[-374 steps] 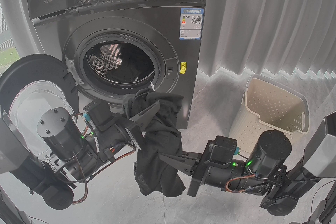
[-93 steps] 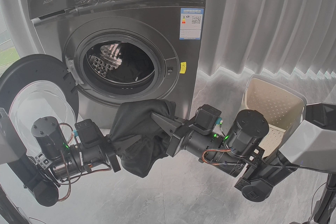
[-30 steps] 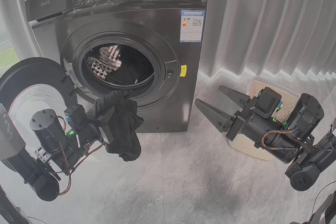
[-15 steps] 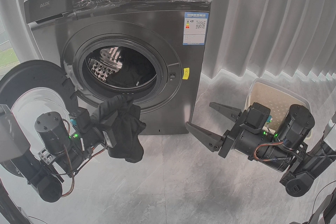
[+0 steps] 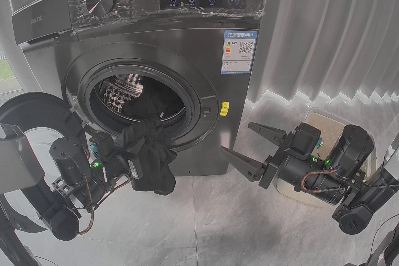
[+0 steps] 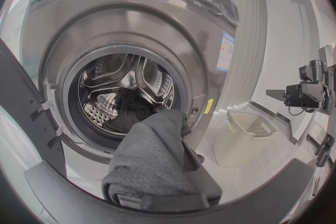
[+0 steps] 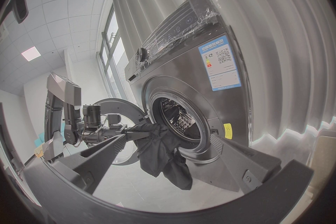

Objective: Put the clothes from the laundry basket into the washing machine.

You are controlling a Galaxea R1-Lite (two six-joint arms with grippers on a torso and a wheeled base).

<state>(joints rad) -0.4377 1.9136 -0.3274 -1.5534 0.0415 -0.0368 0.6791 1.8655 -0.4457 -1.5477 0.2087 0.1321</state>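
Garment clamped in left tool, held at washing machine mouth for loading; right tool spread apart, empty beside basket, likely staged for next pick.

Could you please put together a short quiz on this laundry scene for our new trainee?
1. Fill in: the right gripper has its jaws ___ (open or shut).
2. Which holds the dark garment at the lower rim of the washing machine opening? A. left gripper B. right gripper C. neither
3. True or false: the washing machine's door is shut.
Key: 1 open; 2 A; 3 false.
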